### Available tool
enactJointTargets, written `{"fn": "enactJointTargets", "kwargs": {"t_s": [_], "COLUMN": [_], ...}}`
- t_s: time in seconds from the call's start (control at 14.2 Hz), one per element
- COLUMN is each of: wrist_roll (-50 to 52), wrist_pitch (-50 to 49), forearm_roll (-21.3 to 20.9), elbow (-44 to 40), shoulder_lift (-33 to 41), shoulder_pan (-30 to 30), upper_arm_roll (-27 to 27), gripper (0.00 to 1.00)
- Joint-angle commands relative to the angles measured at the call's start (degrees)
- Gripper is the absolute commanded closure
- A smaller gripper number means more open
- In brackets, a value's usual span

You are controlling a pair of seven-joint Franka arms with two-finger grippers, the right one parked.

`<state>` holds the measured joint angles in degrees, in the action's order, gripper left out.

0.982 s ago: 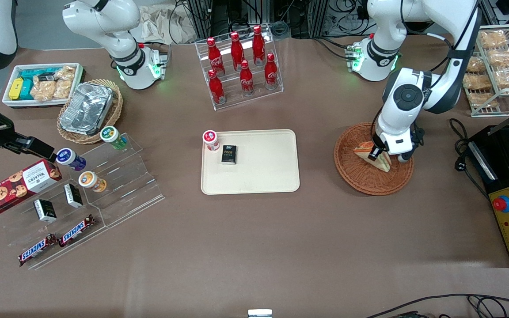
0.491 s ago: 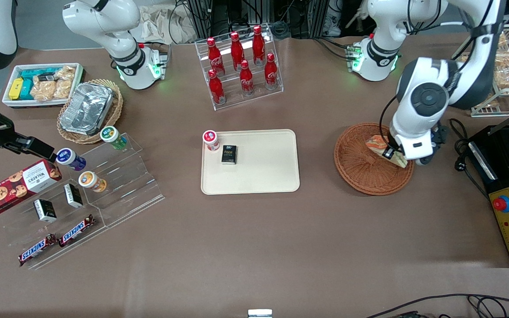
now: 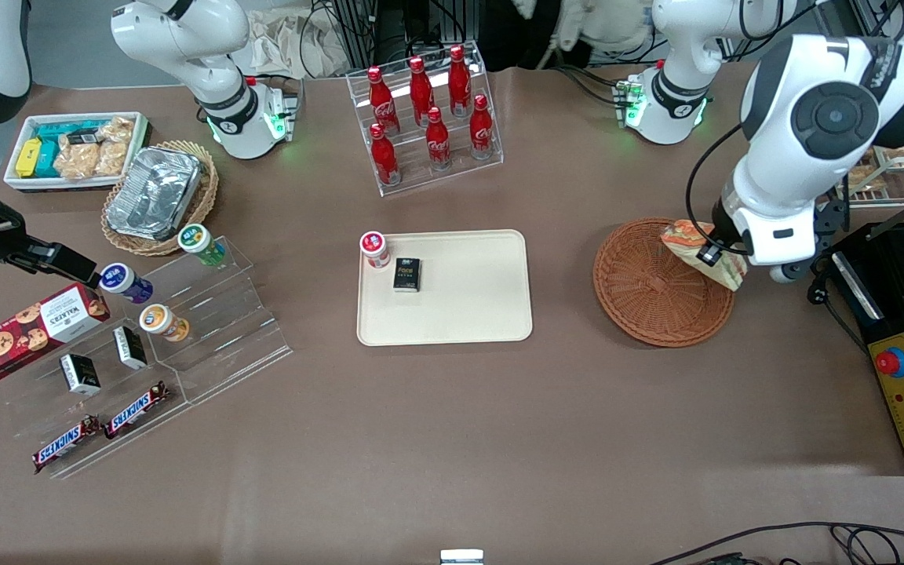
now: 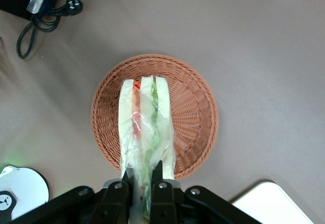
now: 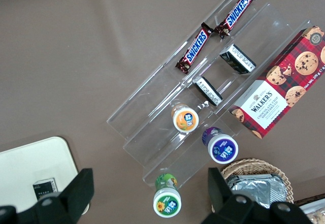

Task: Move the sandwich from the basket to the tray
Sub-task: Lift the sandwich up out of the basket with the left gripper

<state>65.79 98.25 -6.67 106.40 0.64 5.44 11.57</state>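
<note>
Front view shows you the lift is done: your end effector [image 3: 709,255] is clamped on the sandwich [image 3: 695,245], holding it in the air above the rim of the basket [image 3: 656,294] on the side toward the working arm's end of the worktop; the basket itself is now empty; what is left, as I judge it, is the carry to the tray [image 3: 468,302] at the worktop's centre, then the release; in the left wrist view the sandwich [image 4: 144,127] hangs as a wedge of white bread with red, orange and green layers under clear wrap, pinched at one end.
</note>
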Motion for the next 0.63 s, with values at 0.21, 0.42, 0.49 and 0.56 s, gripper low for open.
{"fn": "enactJointTargets", "kwargs": {"t_s": [0.21, 0.42, 0.49, 0.56], "wrist_roll": [-1.89, -2.15, -2.07, -1.54], "wrist_pitch": [-1.66, 0.10, 1.76, 4.04], "forearm_roll": [0.96, 1.84, 1.84, 1.84], "elbow": [-1.81, -0.68, -0.24, 0.64], "shoulder_lift": [0.33, -0.46, -1.25, -1.95], "shoulder_pan": [0.01, 0.36, 0.62, 1.32], "upper_arm_roll": [7.83, 12.23, 13.64, 14.43], "gripper": [1.00, 1.00, 1.00, 1.00]}}
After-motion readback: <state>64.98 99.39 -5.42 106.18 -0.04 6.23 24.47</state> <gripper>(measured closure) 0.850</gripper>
